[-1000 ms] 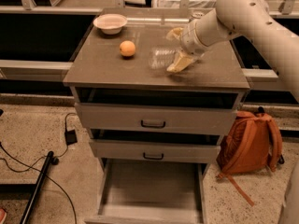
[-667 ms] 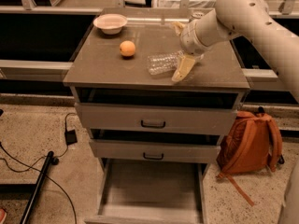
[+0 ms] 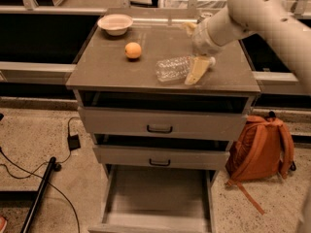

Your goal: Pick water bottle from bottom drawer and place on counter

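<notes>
The water bottle (image 3: 175,68) is lying on its side on the worktop (image 3: 107,72), right of centre, with its cap pointing at the right-hand edge and its base towards the middle. It is sitting just back from the front edge, a strip of bare grey-brown top showing in front of it and nothing hanging over.

The gripper (image 3: 190,52) is hovering right over the bottle's neck end, and the pale arm (image 3: 257,8) is reaching in from the upper right. Its fingers (image 3: 197,71) are standing spread wide. The near one is crossing in front of the neck and the far one is poking out well behind the bottle. Whether that near one is actually touching plastic, I cannot tell from here.

An orange (image 3: 133,50) is resting left of the bottle, apart from it. A pale bowl (image 3: 115,23) is sitting near the back left corner, leaving open top along the left and front edges.

Down below, the bottom drawer (image 3: 155,221) is standing pulled right out, its plain grey inside facing up. The two shallower drawers (image 3: 160,123) above it are showing their dark handles.

An orange-brown backpack (image 3: 260,147) is slumping on the floor just beside the cabinet's right side. A black adapter (image 3: 74,142) with its cable is lying on the floor to the left.

The bottle is showing clear ribbed plastic, and I am making out no lettering on it.
</notes>
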